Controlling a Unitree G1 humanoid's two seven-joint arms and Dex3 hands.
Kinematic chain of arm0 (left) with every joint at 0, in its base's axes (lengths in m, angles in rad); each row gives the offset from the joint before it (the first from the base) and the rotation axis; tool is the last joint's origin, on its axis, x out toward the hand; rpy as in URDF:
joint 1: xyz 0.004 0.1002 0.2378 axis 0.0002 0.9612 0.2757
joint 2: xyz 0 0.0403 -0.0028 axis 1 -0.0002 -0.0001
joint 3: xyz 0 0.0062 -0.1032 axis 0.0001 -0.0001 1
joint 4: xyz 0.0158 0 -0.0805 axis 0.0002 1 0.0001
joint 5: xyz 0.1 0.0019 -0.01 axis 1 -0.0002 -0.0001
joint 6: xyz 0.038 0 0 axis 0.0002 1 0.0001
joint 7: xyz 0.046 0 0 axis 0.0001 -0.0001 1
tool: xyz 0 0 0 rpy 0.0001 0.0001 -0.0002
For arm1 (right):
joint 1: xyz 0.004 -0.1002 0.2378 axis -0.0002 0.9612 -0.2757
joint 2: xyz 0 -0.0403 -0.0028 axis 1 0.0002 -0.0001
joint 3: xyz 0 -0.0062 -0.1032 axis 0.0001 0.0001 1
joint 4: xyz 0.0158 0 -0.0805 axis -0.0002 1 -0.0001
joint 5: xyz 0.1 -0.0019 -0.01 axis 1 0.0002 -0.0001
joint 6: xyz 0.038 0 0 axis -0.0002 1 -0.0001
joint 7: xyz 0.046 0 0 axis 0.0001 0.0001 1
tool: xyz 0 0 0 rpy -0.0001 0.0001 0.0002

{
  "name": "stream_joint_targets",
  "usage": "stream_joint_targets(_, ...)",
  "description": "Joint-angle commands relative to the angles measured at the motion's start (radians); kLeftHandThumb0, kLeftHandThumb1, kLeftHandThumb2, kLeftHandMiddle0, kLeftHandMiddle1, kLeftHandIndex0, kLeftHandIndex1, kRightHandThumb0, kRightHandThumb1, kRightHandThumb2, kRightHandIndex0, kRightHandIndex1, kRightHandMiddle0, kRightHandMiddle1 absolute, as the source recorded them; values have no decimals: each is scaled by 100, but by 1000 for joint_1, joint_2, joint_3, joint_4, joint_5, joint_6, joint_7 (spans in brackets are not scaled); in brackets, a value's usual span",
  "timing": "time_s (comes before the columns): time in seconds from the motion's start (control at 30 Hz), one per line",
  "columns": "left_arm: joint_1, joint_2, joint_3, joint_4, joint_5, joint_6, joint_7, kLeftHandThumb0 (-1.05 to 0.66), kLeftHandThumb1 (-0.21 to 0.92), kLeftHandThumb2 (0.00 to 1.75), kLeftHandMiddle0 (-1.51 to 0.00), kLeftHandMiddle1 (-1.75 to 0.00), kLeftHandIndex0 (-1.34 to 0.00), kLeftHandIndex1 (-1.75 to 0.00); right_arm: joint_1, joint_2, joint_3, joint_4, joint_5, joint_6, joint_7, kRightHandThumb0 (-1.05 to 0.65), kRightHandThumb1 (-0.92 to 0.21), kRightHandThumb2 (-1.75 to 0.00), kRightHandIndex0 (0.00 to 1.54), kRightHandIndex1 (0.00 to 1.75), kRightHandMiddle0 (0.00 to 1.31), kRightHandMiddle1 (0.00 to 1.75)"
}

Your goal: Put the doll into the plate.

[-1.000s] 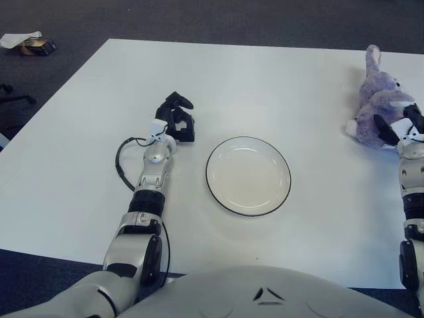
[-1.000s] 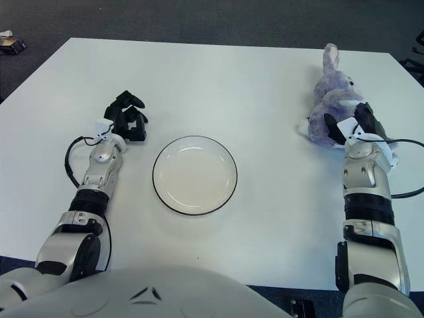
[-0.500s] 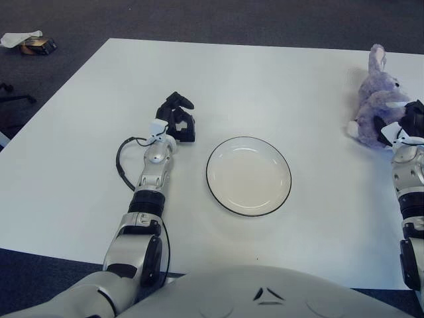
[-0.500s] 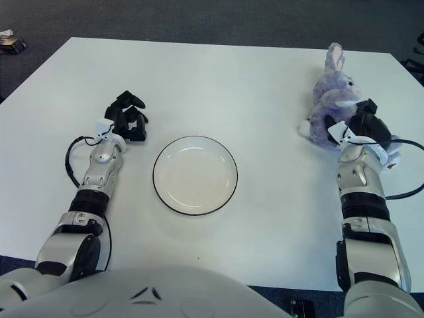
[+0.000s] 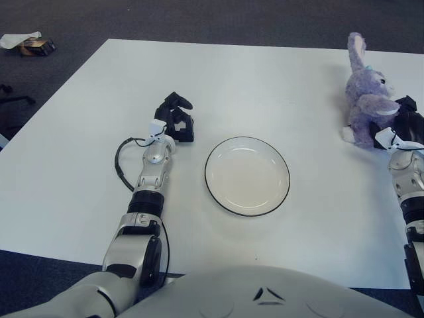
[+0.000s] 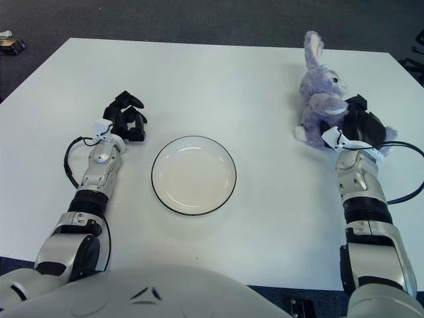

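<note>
The right hand point(image 6: 356, 126), black-fingered on a silver forearm, is closed around the lower right side of the doll point(image 6: 317, 99), gripping its body near the table's right edge. The doll is a plush rabbit, fuzzy lilac-grey, soft and rounded, with one long ear standing up away from the hand, a paler muzzle and a pale foot poking out on the side toward the plate. It sits upright against the hand; whether it touches the table cannot be told. A black cable loops out from the wrist on the hand's outer side.

Well to the hand's left, near mid-table, lies the plate point(image 6: 193, 175): round, shallow, glossy cream-white with a thin dark rim, nothing in it. The doll is well apart from it.

Further left, just beyond the plate, shows the left hand point(image 6: 124, 116), its black fingers curled and holding nothing, a thin black wire looping beside its wrist.

The table point(image 6: 218, 79) is flat, matte white, with dark grey carpet around it.
</note>
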State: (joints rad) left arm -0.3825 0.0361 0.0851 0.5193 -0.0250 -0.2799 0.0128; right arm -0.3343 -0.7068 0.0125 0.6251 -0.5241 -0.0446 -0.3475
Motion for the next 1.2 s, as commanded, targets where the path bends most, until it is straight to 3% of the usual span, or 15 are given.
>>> stream_joint_targets(0.0,39,-8,-3,30,2,17,2,-1,7,160,-68,-175,-67,-175,35,13,74,23,-22,-69,61,0,-4,-157,86,155,62,175)
stream_joint_targets(0.23,39,-7,-5,31,8,19,8,-1,8,159,-68,-175,-67,-175,-6,-14,120,32,-27,-166,97,0,-2,-160,87,157,63,175)
stream_joint_targets(0.37,42,-10,-4,27,3,24,5,-1,8,159,-67,-175,-66,-175,-37,-11,141,-31,-21,-169,157,0,0,-162,89,157,65,175)
stream_joint_targets(0.57,43,-12,-4,23,-2,24,1,-1,9,158,-67,-175,-66,-175,-24,-6,135,-113,20,-192,226,0,1,-163,91,156,64,175)
stream_joint_targets(0.93,44,-11,-13,29,12,2,7,-1,8,159,-67,-175,-66,-175,-99,-15,159,-45,60,-373,357,0,1,-163,93,156,63,175)
stream_joint_targets(1.17,43,-11,-15,43,18,-15,10,-1,8,159,-67,-175,-66,-175,-177,23,198,-29,41,-403,401,0,-4,-158,88,158,59,175)
